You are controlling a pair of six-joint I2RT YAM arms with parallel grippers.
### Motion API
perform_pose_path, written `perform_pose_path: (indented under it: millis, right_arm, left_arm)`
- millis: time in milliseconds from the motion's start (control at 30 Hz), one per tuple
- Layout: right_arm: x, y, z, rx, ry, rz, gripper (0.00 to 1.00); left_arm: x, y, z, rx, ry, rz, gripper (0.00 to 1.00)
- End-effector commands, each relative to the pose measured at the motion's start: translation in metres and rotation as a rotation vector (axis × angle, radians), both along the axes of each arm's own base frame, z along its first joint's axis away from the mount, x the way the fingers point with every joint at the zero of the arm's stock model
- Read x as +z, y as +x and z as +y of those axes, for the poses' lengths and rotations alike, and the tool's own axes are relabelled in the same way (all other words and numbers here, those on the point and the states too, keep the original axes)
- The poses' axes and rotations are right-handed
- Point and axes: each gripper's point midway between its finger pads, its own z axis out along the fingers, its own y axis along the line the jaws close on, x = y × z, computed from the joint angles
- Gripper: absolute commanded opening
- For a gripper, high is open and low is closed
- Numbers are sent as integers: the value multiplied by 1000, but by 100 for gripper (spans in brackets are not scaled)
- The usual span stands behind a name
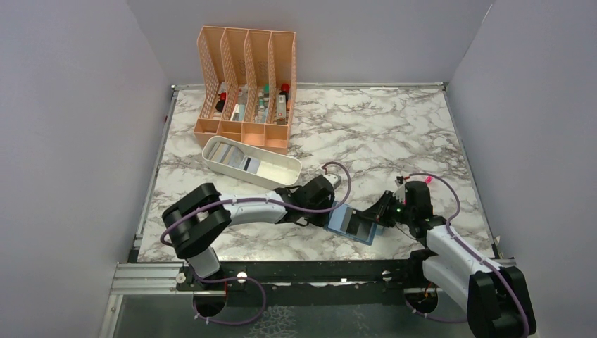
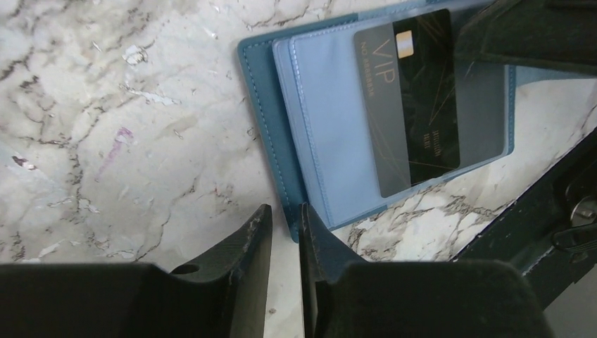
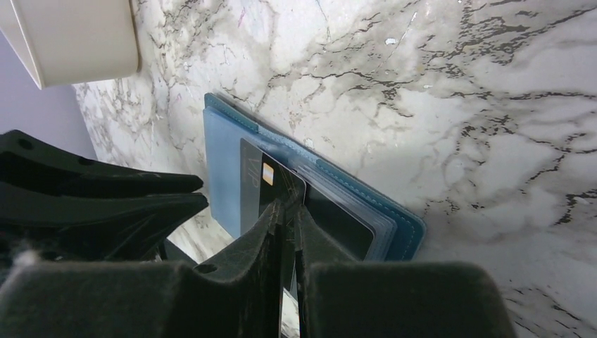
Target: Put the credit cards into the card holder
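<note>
A: Status?
B: Card holder (image 1: 352,224) lies open on the tabletop (image 1: 380,134). Right fingers (image 3: 260,239) clamp a black credit card (image 2: 415,98) over its slot. Left fingers (image 2: 253,246) are narrow at its corner; grip cannot be told.
A: Risk?
B: Card may override the slot lip, and the holder could slide.

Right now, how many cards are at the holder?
1: a black card rests on the open holder, pinched by the right gripper. More cards may be hidden inside the holder.

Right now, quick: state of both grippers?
Left gripper: fingers nearly together at a corner of the card holder; grip cannot be told.
Right gripper: closed on the black credit card, partly in the holder.
</note>
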Motion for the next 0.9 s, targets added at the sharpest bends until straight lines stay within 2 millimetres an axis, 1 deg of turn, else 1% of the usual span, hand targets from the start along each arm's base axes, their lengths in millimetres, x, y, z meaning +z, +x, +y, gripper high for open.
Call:
perform_pose_path:
  millis: [0,233,333,433,500,633,733,800,867]
  right_arm:
    - [-1,-2,2,-14,25,23,14]
    - [-1,-4,2,-45,41,51,28]
    - [3,-5,-3,-64,9,66,33]
    - [7,-10,-9,-83,-26,90,35]
    - [9,-13,-9,-87,-23,93,36]
    - [5,-16,-9,-77,-23,104,38]
    - [2,-15,-9,-73,-28,112,39]
    - [2,-14,-6,-65,-16,111,39]
    - [1,-13,-5,-60,-11,106,40]
  left_arm:
    - [-9,-12,-7,-29,-19,40,22]
    - [-11,-19,-14,-48,-42,54,21]
    - [-7,-24,-20,-62,-69,69,21]
    - [0,-27,-24,-69,-108,75,24]
    - [5,-28,-27,-74,-130,75,28]
    - [10,-22,-26,-47,-137,47,43]
    - [14,-18,-26,-28,-155,23,49]
    - [15,-15,-27,-22,-169,6,53]
    - [11,-13,-26,-12,-162,-4,57]
